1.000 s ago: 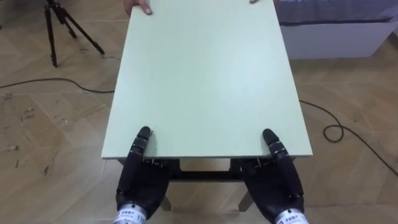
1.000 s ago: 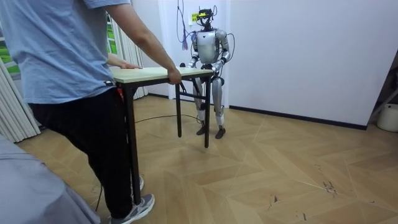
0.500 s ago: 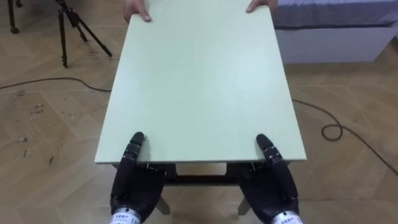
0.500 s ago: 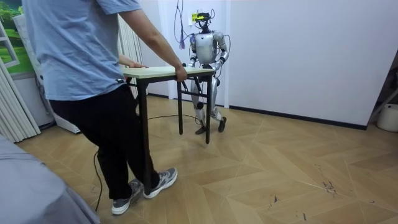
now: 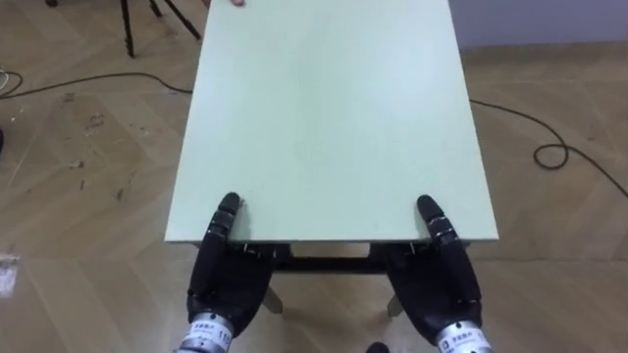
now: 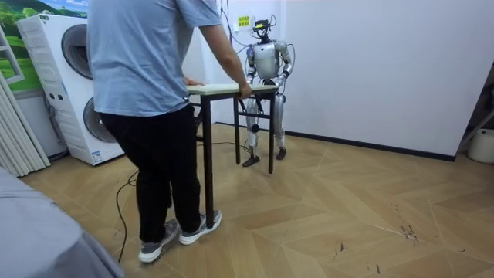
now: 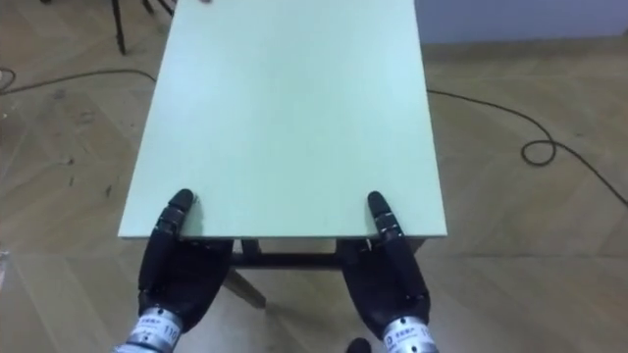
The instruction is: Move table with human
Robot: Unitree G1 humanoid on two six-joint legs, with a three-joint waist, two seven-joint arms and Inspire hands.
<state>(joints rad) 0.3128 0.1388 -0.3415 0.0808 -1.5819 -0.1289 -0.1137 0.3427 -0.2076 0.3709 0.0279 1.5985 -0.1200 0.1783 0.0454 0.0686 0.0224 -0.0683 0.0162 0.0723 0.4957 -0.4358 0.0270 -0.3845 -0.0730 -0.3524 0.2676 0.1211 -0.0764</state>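
Currently the table (image 5: 329, 118) spans between person (image 6: 147, 85) and robot. Its near edge meets the left robot hand (image 5: 228, 277) and right robot hand (image 5: 437, 282) — grip underneath cannot be told. Rigid, likely moderately heavy; best held near both corners.

"Where does each hand sit?"

"At the near edge of the pale green table (image 5: 329, 118). The left hand (image 5: 224, 284) is by the near left corner and the right hand (image 5: 434, 289) by the near right, each clamping the board with its thumb on top and its palm beneath."

"And round about?"

"Wooden floor (image 5: 78, 196), a tripod leg (image 5: 126, 25) at the far left, and a dark cable (image 5: 549, 155) looping at the right."
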